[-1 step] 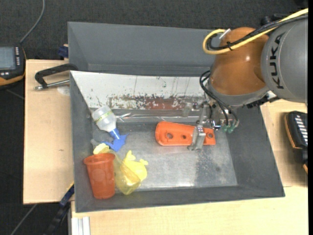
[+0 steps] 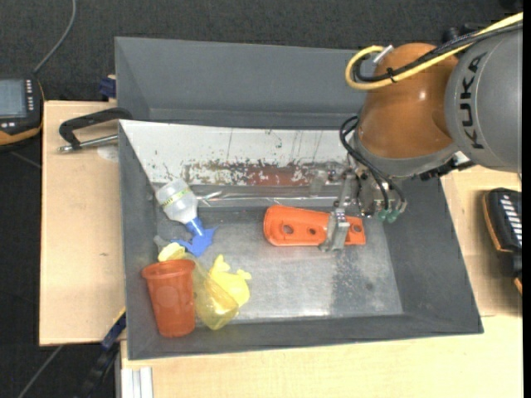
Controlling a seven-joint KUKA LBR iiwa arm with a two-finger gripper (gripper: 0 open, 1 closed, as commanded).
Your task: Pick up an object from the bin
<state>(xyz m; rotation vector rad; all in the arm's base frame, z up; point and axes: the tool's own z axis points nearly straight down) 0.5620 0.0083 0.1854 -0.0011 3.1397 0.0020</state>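
Item: grey metal bin (image 2: 315,282), holding few loose things. Chief item: a flat orange plastic piece (image 2: 297,226), elongated, rounded at its left end with a small hole, lying on the floor of the bin right of centre, near the back wall. Gripper (image 2: 341,234): lowered into the bin from the right, its tip at floor level across the right-hand part of the orange piece, with a short stub of orange showing beyond it; whether it is spread or closed on the piece cannot be told from this angle. Other contents, well apart in the left front corner: an upright red-orange cup (image 2: 171,298), a crumpled yellow wrapper (image 2: 224,288) touching it, a small blue piece (image 2: 198,238), and a pale capped item (image 2: 175,197) behind that. Step in hand, by judgement: the grasp itself, at the bottom of the reach. Next move calls for a firm closure across the piece's narrow width, then a straight lift; held so far off-centre, the long left end may droop or swing.
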